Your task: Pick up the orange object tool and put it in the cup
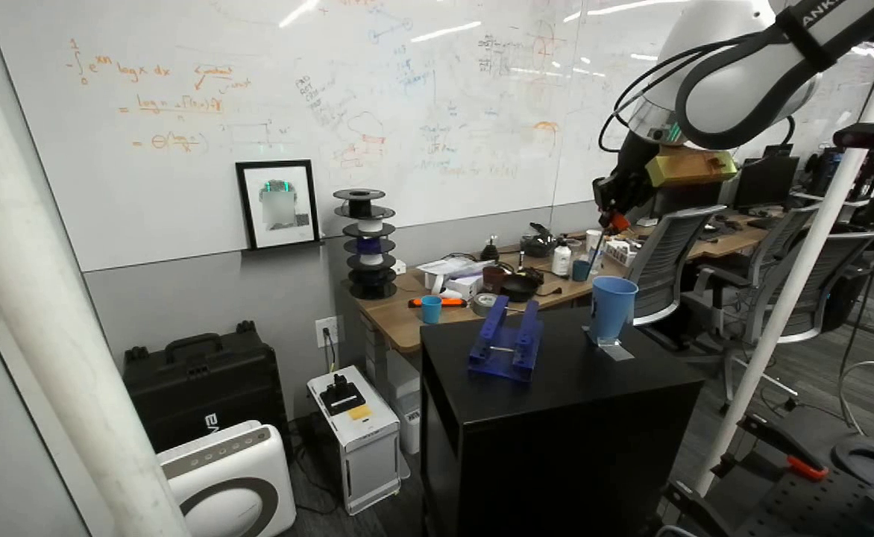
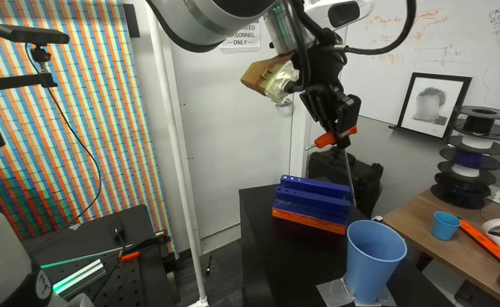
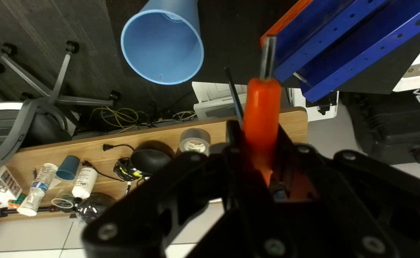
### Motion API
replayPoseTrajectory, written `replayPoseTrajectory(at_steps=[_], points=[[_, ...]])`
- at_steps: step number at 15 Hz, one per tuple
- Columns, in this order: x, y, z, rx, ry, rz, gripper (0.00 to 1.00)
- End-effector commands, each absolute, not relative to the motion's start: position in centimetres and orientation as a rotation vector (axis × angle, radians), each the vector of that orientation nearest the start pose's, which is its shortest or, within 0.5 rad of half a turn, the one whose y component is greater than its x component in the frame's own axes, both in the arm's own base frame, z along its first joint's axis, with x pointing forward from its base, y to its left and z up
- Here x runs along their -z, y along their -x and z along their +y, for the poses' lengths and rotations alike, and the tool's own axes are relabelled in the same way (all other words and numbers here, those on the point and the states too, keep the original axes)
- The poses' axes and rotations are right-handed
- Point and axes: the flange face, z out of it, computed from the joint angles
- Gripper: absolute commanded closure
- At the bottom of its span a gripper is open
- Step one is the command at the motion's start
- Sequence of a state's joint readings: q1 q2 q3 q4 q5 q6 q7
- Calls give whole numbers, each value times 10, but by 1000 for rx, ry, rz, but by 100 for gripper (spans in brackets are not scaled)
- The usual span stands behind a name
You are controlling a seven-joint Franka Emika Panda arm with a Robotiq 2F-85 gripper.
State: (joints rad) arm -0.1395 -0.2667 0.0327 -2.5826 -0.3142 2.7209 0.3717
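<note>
Currently, one Robotiq gripper (image 2: 338,136) pinches one orange T-handle hex key (image 3: 262,107) between its two jaws, higher than the tall light-blue tumbler (image 2: 368,270) and apart from it, the long shaft (image 2: 349,172) pointing downward. Near the tumbler, sharing its black cabinet (image 1: 556,447), stands one dark-blue bracket (image 2: 312,201) (two parallel rails (image 3: 373,53), both drilled with holes).

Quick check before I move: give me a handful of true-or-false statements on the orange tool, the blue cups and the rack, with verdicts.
1. The fingers grip the orange tool. True.
2. The tall blue cup and the dark-blue rack both stand on the black cabinet. True.
3. The orange tool is already in the tall blue cup. False: it is held outside it.
4. The small blue cup stands on the wooden desk. True.
5. The tall blue cup lies on its side. False: it stands upright.
</note>
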Motion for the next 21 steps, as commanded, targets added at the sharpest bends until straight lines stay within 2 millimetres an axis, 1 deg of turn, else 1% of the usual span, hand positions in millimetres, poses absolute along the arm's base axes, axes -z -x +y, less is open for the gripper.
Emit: replayPoseTrajectory(at_steps=[1,4,6,9,12,14,16,19,21], points=[[-411,-438,-47,740,3180,451,87],[-407,-434,-62,722,3182,528,87],[-400,-435,-71,693,3173,553,87],[-381,-435,-84,611,3169,596,87],[-362,-436,-92,569,3154,603,87],[-346,-437,-101,530,3136,624,87],[-335,-436,-112,559,3098,636,87],[-334,-435,-127,635,3018,656,87],[-339,-435,-138,677,2973,666,87]])
